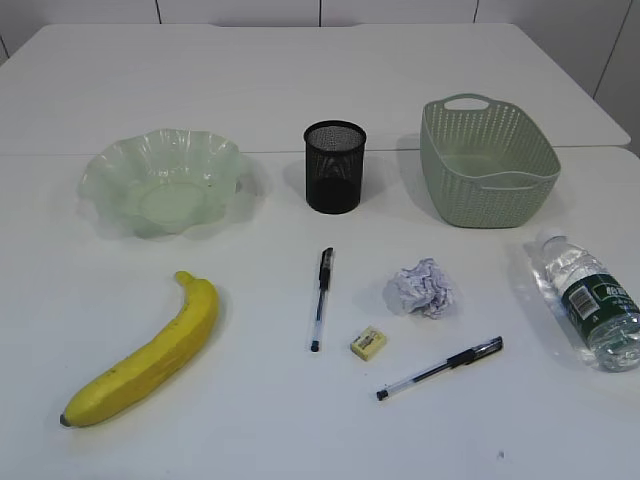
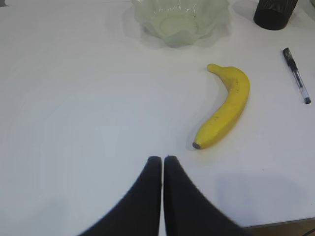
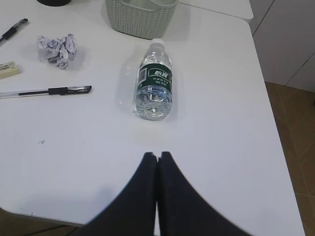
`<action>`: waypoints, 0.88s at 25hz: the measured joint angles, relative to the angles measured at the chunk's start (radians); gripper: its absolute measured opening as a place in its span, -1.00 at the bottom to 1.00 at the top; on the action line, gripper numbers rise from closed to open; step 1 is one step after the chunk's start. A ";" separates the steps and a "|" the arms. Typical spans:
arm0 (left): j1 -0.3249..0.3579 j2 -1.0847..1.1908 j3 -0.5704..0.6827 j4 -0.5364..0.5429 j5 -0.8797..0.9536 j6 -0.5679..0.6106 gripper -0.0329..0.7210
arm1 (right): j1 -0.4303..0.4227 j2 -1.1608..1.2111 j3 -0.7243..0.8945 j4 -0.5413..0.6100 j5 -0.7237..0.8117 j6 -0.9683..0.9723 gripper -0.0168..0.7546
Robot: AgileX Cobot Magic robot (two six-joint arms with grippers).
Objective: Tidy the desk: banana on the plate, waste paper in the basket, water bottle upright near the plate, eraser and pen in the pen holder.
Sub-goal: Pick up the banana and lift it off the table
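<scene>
A yellow banana (image 1: 150, 355) lies at the front left, in front of the pale green wavy plate (image 1: 115, 165). The black mesh pen holder (image 1: 335, 167) stands mid-table, and the green woven basket (image 1: 490, 160) is to its right. Crumpled waste paper (image 1: 424, 288), a yellow eraser (image 1: 368, 343) and two black pens (image 1: 320, 298) (image 1: 440, 367) lie in the middle. The water bottle (image 1: 590, 300) lies on its side at the right. My left gripper (image 2: 162, 160) is shut and empty, short of the banana (image 2: 226, 105). My right gripper (image 3: 157, 156) is shut and empty, short of the bottle (image 3: 155, 81).
The white table's front edge (image 2: 280, 223) runs just behind my left gripper. Its right edge (image 3: 275, 123) drops to the brown floor beside the bottle. A second white table (image 1: 300, 70) adjoins at the back. Neither arm shows in the exterior view.
</scene>
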 joint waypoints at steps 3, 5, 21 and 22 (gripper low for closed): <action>0.000 0.000 0.000 0.000 0.000 0.000 -0.98 | 0.000 0.000 0.001 0.000 0.000 0.002 -0.99; 0.000 0.000 0.000 0.000 0.000 -0.004 -0.98 | 0.000 0.000 0.002 0.000 0.000 0.002 -0.99; 0.000 0.227 -0.077 0.128 -0.041 -0.050 0.22 | 0.002 0.224 -0.063 -0.147 0.114 0.132 -0.45; 0.000 0.251 -0.087 0.145 -0.043 -0.050 0.23 | 0.002 0.246 -0.069 -0.154 0.115 0.142 -0.36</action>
